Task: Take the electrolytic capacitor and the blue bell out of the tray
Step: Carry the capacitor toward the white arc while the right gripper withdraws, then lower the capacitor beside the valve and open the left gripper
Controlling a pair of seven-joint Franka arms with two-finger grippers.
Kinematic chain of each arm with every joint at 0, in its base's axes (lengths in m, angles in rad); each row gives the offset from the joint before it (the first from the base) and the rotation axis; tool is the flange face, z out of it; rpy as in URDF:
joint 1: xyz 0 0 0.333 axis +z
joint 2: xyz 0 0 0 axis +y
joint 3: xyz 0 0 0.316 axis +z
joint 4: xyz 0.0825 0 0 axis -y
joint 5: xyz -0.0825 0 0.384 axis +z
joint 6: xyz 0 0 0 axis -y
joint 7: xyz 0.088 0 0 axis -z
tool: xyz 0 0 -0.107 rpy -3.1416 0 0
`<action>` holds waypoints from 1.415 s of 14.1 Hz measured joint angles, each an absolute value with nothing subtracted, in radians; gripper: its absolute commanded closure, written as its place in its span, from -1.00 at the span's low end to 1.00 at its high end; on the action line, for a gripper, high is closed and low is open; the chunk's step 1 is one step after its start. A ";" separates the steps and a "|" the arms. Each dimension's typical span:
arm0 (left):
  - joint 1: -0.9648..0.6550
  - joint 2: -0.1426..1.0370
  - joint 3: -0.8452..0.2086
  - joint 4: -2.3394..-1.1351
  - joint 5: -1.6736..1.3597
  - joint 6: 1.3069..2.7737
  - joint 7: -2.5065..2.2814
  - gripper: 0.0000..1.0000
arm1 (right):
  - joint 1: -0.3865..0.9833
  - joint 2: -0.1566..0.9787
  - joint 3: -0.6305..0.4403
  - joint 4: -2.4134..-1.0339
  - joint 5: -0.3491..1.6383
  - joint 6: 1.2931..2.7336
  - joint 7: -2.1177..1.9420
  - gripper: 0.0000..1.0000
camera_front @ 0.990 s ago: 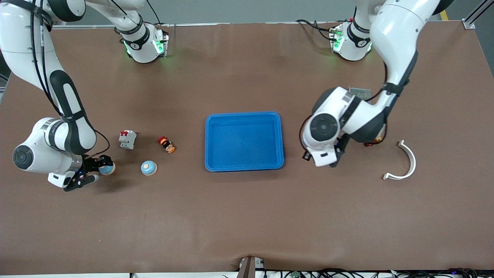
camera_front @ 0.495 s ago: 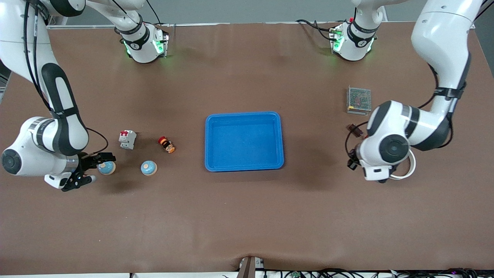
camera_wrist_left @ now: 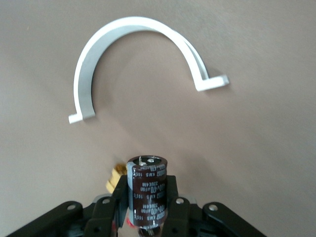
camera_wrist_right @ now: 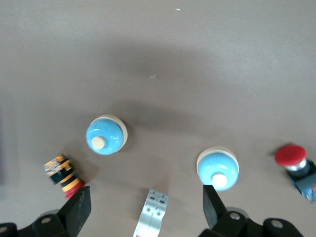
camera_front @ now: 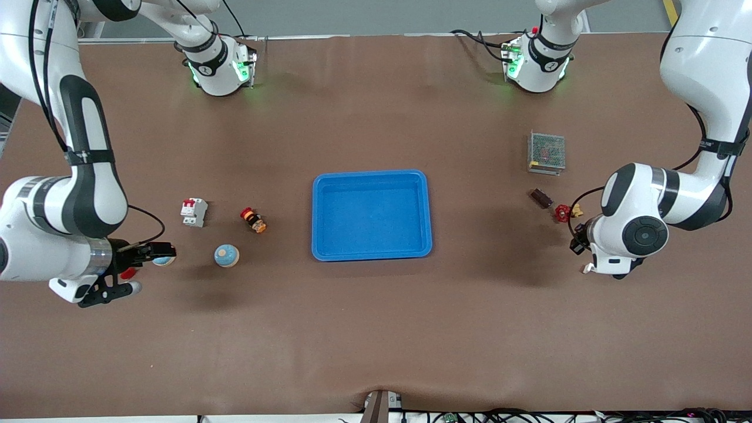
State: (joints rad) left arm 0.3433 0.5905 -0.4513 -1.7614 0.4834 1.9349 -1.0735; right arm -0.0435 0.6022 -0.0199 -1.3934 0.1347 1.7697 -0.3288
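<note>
Capacitor (camera_wrist_left: 146,190): brown-sleeved can, roughly level, clamped between left gripper's (camera_wrist_left: 146,217) fingers, up in the air over bare table nr the white curved bracket (camera_wrist_left: 136,59), toward left arm's end of table. Not in tray.
Blue bell (camera_wrist_right: 217,169): on table toward right arm's end, just in front of right gripper's (camera_front: 134,269) spread fingers, not held. Second blue bell (camera_front: 226,255) nearby, betw. it and tray.
Tray (camera_front: 371,215): mid-table, nothing in it.
Step, by my reading: bell looks set down and let go; capacitor carried out but not yet put down. Next move calls for: left arm lowers straight, can onto bare table clear of bracket, then frees it; can is round, prob. rolls if dropped.
Pose: left arm bent low, wrist pointing down. Right arm raised over table, jaws wide apart, empty.
Other: white breaker (camera_front: 194,212), red-capped button (camera_front: 253,220), metal mesh box (camera_front: 546,152), small red and yellow connectors (camera_front: 565,212).
</note>
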 measured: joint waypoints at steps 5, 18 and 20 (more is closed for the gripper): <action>0.371 0.631 -0.451 -1.791 0.529 2.032 -1.073 1.00 | -0.050 0.607 -0.034 -1.263 0.116 1.632 -0.310 -1.00; 0.394 0.686 -0.452 -1.785 0.529 2.137 -1.073 -1.00 | -0.024 0.308 -0.020 -1.229 0.034 1.520 -0.082 -1.00; 0.394 0.682 -0.455 -1.777 0.529 2.137 -1.073 -1.00 | -0.025 0.226 -0.010 -1.357 0.034 1.593 -0.059 -1.00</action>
State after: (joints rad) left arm 0.3937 0.6818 -0.4547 -1.7770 0.5286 2.1372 -1.0729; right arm -0.0248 0.2258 -0.0105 -1.3573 0.0343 1.5931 -0.0592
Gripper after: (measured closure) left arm 0.035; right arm 0.000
